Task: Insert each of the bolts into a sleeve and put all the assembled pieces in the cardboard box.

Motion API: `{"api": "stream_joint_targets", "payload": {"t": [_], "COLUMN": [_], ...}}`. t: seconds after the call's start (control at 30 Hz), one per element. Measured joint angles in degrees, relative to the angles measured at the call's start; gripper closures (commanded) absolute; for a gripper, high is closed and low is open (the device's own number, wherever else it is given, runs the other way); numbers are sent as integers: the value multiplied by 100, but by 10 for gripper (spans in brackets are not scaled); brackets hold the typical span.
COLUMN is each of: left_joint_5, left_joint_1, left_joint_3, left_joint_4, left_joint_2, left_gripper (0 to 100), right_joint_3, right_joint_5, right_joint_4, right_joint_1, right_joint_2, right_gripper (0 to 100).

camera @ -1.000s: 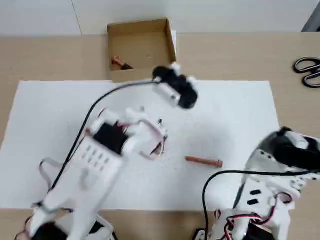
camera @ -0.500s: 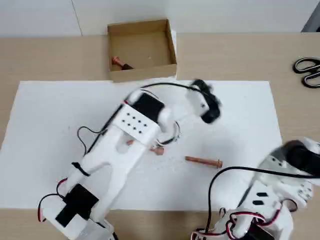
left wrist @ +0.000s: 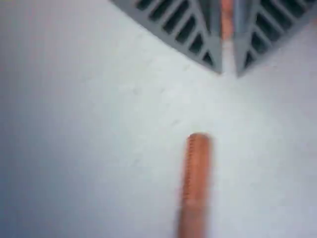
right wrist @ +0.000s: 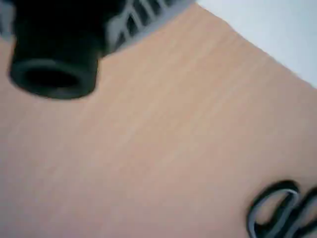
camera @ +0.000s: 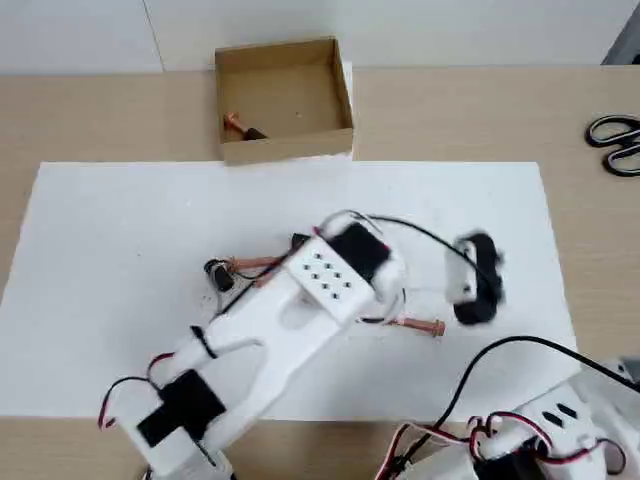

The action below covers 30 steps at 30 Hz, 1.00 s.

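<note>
A copper bolt [camera: 422, 325] lies on the white sheet, half under my left arm [camera: 320, 285]. In the left wrist view my left gripper [left wrist: 228, 73] hovers just past the threaded end of this bolt [left wrist: 195, 183]. Its grey fingers [left wrist: 188, 29] stand almost together. An orange strip shows in the slit, held or lying behind I cannot tell. My right gripper [right wrist: 59, 25] is shut on a black sleeve [right wrist: 52, 69] over bare wood. Another bolt [camera: 255, 264] lies left of the arm with a black piece [camera: 213, 271] at its end. The cardboard box [camera: 285, 148] holds one assembled piece [camera: 240, 126].
The white sheet [camera: 100, 250] covers the middle of the wooden table. Scissors [camera: 615, 140] lie at the far right edge, and the scissors [right wrist: 282, 213] also appear in the right wrist view. My right arm [camera: 530, 445] sits low at the front right. Black cables trail from both arms.
My left arm has swung right across the sheet, from near the box to the loose bolt. The right arm has drawn back toward the front right. The bolt at the left is uncovered.
</note>
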Motion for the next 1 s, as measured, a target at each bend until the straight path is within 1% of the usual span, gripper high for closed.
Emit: {"api": "stream_joint_targets", "payload": {"t": [0.1,0.27,0.43,0.5,0.53,0.6,0.67,0.83,1.0], "left_joint_5": [-264,-334,-308,-123,18,167,211,255,290], "left_joint_1": [167,229,237,246,264,308,396,712,765], "left_joint_3": [-158,-1213,-2646,-3226,-3429,-3587,-3640,-3710,-3710], "left_joint_4": [0,141,888,1240,1284,1345,1389,1398,1398], "left_joint_2": [484,1222,1934,2268,2400,2541,2629,2629,2629], "left_gripper": [994,994,991,967,945,907,891,892,892], "right_joint_3": [246,378,378,378,378,378,378,378,378], "right_joint_5": [0,0,0,0,0,0,0,0,0], "right_joint_4": [0,0,0,0,0,0,0,0,0], "right_joint_1": [123,141,141,141,141,141,141,141,141], "right_joint_2": [9,18,18,18,18,18,18,18,18], "right_gripper": [995,995,995,995,995,995,995,995,995]}}
